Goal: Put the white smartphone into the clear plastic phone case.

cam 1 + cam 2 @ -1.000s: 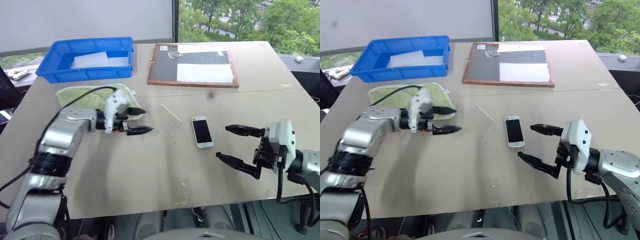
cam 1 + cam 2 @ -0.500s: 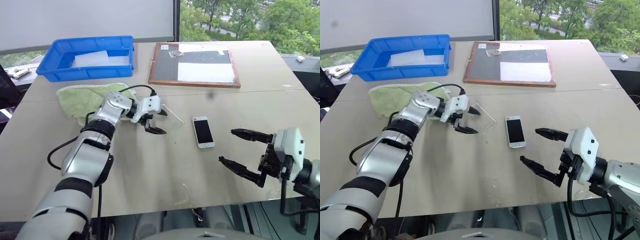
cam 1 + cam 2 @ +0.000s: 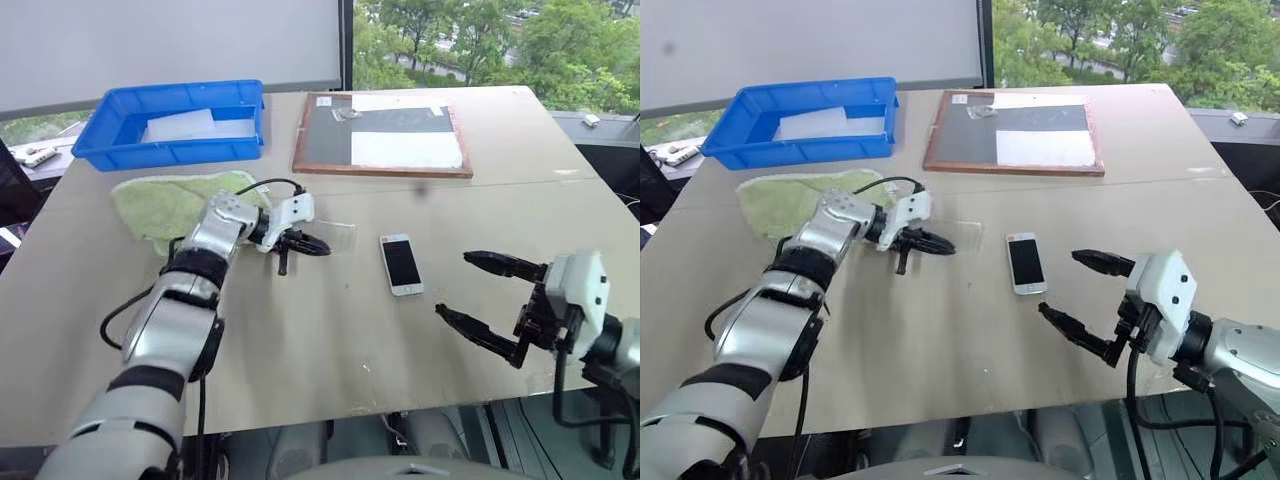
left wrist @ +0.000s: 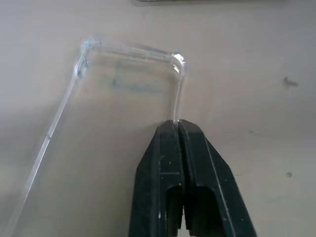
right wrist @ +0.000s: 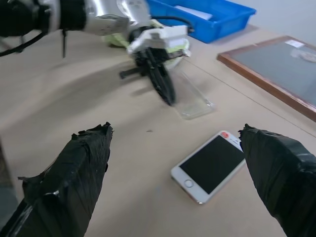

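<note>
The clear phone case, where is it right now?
The clear phone case lies on the table left of the white smartphone, its edge pinched by the left gripper.

We see bright, even daylight from the window (image 3: 480, 40) behind the table (image 3: 330, 320); shadows soft & faint. Slight glare on the clear case's rim (image 4: 177, 61) in left wrist view. Right tool's fingertips (image 5: 74, 168) loom big & blurred close to the lens; bkgd sharp.

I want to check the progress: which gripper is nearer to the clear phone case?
Left. The left gripper is shut on the edge of the clear case. The right gripper waits open beyond the white phone, apart from the case.
</note>
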You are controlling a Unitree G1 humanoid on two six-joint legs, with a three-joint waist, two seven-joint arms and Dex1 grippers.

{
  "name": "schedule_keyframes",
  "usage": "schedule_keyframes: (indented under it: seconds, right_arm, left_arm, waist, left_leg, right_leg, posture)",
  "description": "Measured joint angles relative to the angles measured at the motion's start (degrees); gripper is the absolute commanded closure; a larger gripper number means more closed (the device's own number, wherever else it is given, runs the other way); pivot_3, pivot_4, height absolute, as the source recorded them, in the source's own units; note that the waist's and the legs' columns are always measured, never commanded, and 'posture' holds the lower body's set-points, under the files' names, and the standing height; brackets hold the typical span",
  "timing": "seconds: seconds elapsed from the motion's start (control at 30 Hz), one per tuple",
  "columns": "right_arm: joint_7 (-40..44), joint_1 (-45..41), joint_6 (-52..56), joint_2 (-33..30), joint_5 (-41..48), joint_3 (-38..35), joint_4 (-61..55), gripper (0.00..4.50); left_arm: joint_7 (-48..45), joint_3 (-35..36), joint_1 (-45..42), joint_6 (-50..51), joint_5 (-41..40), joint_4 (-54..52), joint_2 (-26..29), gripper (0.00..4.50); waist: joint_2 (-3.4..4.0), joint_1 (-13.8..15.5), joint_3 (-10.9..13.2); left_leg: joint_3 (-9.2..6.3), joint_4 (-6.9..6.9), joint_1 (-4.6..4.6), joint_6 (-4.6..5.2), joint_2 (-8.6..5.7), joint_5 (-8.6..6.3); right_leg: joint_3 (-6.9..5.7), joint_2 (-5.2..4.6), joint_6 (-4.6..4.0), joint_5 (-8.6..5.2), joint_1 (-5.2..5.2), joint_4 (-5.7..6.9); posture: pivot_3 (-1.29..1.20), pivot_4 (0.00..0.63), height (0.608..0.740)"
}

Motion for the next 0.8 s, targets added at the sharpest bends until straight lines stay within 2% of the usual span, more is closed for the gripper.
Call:
schedule_keyframes:
  seconds: [0.07, 0.2, 0.43, 0.47, 0.5, 0.53, 0.67, 0.8]
  right_arm:
    - [-5.0, -4.2, 4.8, 0.0, -1.0, 4.0, 1.0, 0.0]
    - [-11.8, -11.1, 11.9, 3.2, -0.7, 8.6, 5.0, 0.0]
    - [-16.5, -15.8, 17.1, 4.9, -3.4, 13.7, 8.3, 0.0]
    - [-17.5, -17.0, 18.0, 5.8, -4.3, 14.6, 9.2, 0.0]
    - [-18.6, -18.0, 18.8, 6.9, -4.8, 15.2, 9.9, 0.0]
    - [-19.8, -19.0, 19.6, 8.4, -5.4, 16.0, 10.8, 0.0]
    - [-23.7, -21.5, 22.6, 13.6, -7.1, 18.6, 13.1, 0.0]
    - [-26.8, -22.6, 25.1, 17.9, -9.5, 20.8, 16.2, 0.0]
  left_arm:
    - [1.6, 0.5, 7.6, 11.1, -1.8, -16.7, 1.3, 4.49]
    - [6.5, 0.0, 14.7, 17.8, -1.7, -31.4, 1.7, 4.49]
    - [13.0, -1.9, 16.7, 25.1, -0.5, -39.0, -0.6, 4.49]
    - [14.0, -2.1, 16.7, 27.9, -0.8, -40.3, -1.2, 3.92]
    - [14.6, -2.1, 16.9, 30.1, -1.3, -41.4, -1.7, 3.63]
    - [15.4, -2.3, 16.9, 31.8, -1.7, -42.6, -2.3, 3.0]
    - [18.0, -2.6, 17.6, 35.9, -4.2, -46.2, -3.8, 1.19]
    - [18.0, 0.6, 18.4, 37.0, -8.5, -49.2, -2.3, 1.19]
  waist:
    - [0.01, 0.2, 0.0]
    - [0.01, 0.8, 0.0]
    - [0.03, 2.0, 0.0]
    - [0.04, 2.1, 0.0]
    - [0.04, 2.2, 0.0]
    - [0.04, 2.1, 0.0]
    - [0.05, 1.8, 0.0]
    - [0.06, 0.7, 0.0]
  left_leg:
    - [-0.02, -0.06, -0.13, -0.01, -0.03, 0.0]
    - [-0.02, -0.06, -0.17, 0.0, -0.13, -0.01]
    - [0.0, 0.0, -0.14, 0.01, -0.21, 0.0]
    - [-0.01, 0.0, -0.14, 0.01, -0.22, 0.0]
    - [-0.02, 0.0, -0.14, 0.01, -0.22, 0.0]
    - [-0.02, 0.0, -0.15, 0.01, -0.22, 0.0]
    - [-0.01, -0.05, -0.2, 0.01, -0.2, 0.0]
    - [0.0, -0.08, -0.22, 0.0, -0.19, 0.0]
  right_leg:
    - [0.04, -0.02, -0.04, 0.02, -0.11, -0.06]
    - [0.0, -0.07, -0.02, -0.01, -0.12, -0.11]
    - [-0.02, -0.07, 0.0, -0.26, -0.09, -0.11]
    - [-0.02, -0.07, 0.0, -0.26, -0.09, -0.1]
    - [-0.03, -0.07, 0.0, -0.26, -0.09, -0.1]
    - [-0.03, -0.06, 0.01, -0.25, -0.09, -0.11]
    - [-0.01, -0.02, 0.08, -0.18, -0.19, -0.08]
    - [0.01, -0.02, 0.09, -0.09, -0.24, -0.06]
  posture:
    - [0.0, 0.15, 0.74]
    - [0.0, 0.15, 0.74]
    - [0.0, 0.15, 0.74]
    - [0.0, 0.15, 0.74]
    - [0.0, 0.15, 0.74]
    - [0.0, 0.15, 0.74]
    - [0.0, 0.15, 0.74]
    - [0.0, 0.15, 0.74]
